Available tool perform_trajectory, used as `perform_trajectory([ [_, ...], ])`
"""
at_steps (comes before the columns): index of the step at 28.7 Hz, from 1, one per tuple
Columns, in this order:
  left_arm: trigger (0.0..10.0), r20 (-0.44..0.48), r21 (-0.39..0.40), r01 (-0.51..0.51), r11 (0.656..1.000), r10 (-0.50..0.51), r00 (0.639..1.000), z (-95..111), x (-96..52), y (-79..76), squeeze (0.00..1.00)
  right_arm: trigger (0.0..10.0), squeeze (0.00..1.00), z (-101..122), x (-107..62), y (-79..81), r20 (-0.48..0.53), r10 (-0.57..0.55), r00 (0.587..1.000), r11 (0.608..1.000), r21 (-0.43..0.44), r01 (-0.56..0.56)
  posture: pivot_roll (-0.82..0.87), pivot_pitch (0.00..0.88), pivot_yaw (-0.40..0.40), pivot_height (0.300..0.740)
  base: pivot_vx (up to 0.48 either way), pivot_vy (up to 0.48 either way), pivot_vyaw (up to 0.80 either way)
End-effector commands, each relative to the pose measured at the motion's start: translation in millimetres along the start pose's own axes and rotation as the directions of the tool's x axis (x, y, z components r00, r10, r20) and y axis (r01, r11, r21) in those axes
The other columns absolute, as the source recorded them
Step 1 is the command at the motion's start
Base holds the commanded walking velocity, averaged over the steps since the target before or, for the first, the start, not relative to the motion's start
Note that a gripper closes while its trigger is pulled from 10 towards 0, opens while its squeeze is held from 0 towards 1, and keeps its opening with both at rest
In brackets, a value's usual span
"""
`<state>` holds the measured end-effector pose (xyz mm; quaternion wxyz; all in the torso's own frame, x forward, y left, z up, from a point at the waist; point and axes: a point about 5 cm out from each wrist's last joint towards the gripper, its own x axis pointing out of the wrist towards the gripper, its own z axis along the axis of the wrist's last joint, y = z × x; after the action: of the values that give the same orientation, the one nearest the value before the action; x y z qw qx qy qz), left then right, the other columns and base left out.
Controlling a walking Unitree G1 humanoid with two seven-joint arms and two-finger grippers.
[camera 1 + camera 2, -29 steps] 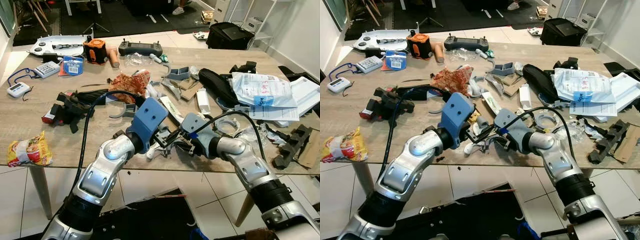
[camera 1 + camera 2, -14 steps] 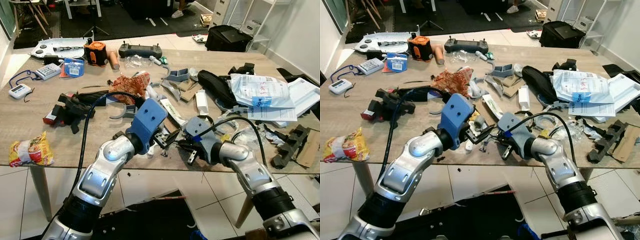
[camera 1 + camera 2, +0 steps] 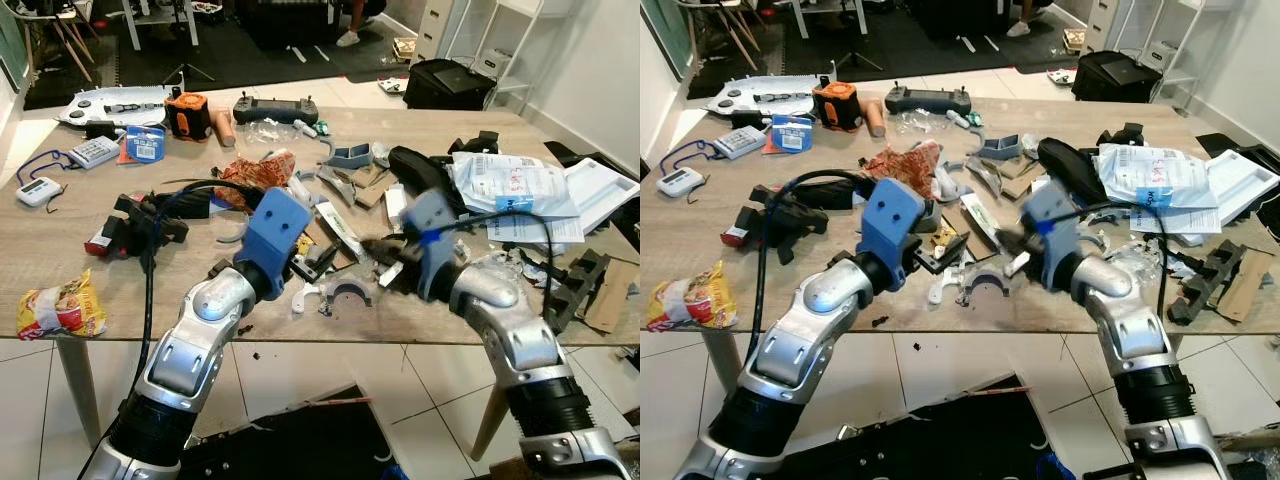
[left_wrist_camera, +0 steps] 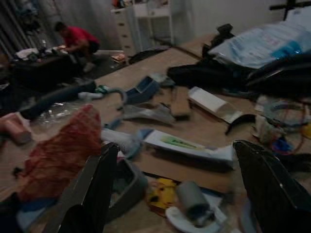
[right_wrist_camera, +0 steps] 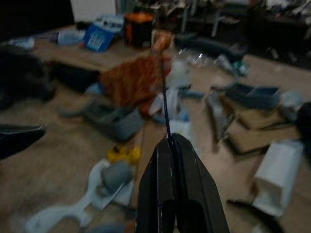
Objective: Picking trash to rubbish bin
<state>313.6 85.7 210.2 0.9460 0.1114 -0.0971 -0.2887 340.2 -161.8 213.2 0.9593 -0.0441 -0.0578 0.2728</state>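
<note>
My right gripper (image 5: pixel 171 145) pinches a thin black strip (image 5: pixel 164 97) above the counter's (image 3: pixel 60 250) cluttered front edge; my left gripper (image 4: pixel 180 165), fingers spread wide and empty, hovers near that front edge too.

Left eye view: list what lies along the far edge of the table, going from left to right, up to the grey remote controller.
White drone → blue-labelled packet → orange and black device → tan cylinder → grey remote controller.
</note>
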Motion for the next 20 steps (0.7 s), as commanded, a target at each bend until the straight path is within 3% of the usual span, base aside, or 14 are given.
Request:
perform_trajectory([
  [1,10.0,-0.026,-0.018,-0.132,0.991,0.132,0.991,-5.0,-2.4,11.7,0.0,10.0,0.0,18.6,-1.5,-8.2,0.153,-0.227,0.962,0.973,0.086,0.216,-0.01,0.038,0.002,0.74,0.0,0.0,0.0],
  [2,10.0,-0.041,-0.056,-0.203,0.978,0.201,0.979,-6.8,-3.6,19.8,0.0,10.0,0.0,20.1,-2.9,-9.3,0.185,-0.321,0.929,0.945,0.13,0.301,-0.01,0.034,0.002,0.74,0.0,0.0,0.0],
  [4,10.0,-0.047,-0.095,-0.277,0.956,0.274,0.961,-7.7,-5.3,28.5,0.0,10.0,0.0,15.5,-6.1,-8.3,0.185,-0.396,0.899,0.915,0.158,0.371,-0.01,0.031,0.002,0.74,0.0,0.0,0.0],
  [9,10.0,-0.046,-0.083,-0.326,0.942,0.323,0.945,-9.2,-7.5,32.6,0.0,10.0,0.0,7.1,-7.0,-2.2,0.141,-0.42,0.896,0.903,0.165,0.397,-0.01,0.021,-0.005,0.74,0.0,0.0,0.0],
  [15,10.0,-0.039,-0.11,-0.344,0.933,0.341,0.939,-7.6,-6.3,33.0,0.0,10.0,0.0,9.6,-2.7,7.8,0.168,-0.36,0.918,0.931,0.121,0.343,-0.01,0.039,-0.011,0.74,0.0,0.0,0.0],
  [17,10.0,-0.013,-0.104,-0.342,0.934,0.342,0.939,-3.8,-3.8,33.4,0.0,10.0,0.0,20.6,-2.7,15.3,0.276,-0.274,0.921,0.959,0.149,0.241,0.01,0.079,-0.019,0.74,0.0,0.0,0.0],
  [18,10.0,-0.013,-0.104,-0.342,0.934,0.342,0.939,-3.8,-3.8,33.4,0.0,10.0,0.0,20.6,-2.7,15.3,0.276,-0.274,0.921,0.959,0.149,0.241,0.01,0.079,-0.019,0.74,0.0,0.0,0.0],
  [19,10.0,0.001,-0.107,-0.334,0.937,0.336,0.942,-2.5,-3.8,32.3,0.0,10.0,0.0,30.7,-6.0,19.5,0.378,-0.249,0.892,0.959,0.228,0.171,0.01,0.063,-0.018,0.74,0.0,0.0,0.0],
  [20,10.0,0.001,-0.107,-0.334,0.937,0.336,0.942,-2.5,-3.8,32.3,0.0,10.0,0.0,30.7,-6.0,19.5,0.378,-0.249,0.892,0.959,0.228,0.171,0.01,0.063,-0.018,0.74,0.0,0.0,0.0],
])
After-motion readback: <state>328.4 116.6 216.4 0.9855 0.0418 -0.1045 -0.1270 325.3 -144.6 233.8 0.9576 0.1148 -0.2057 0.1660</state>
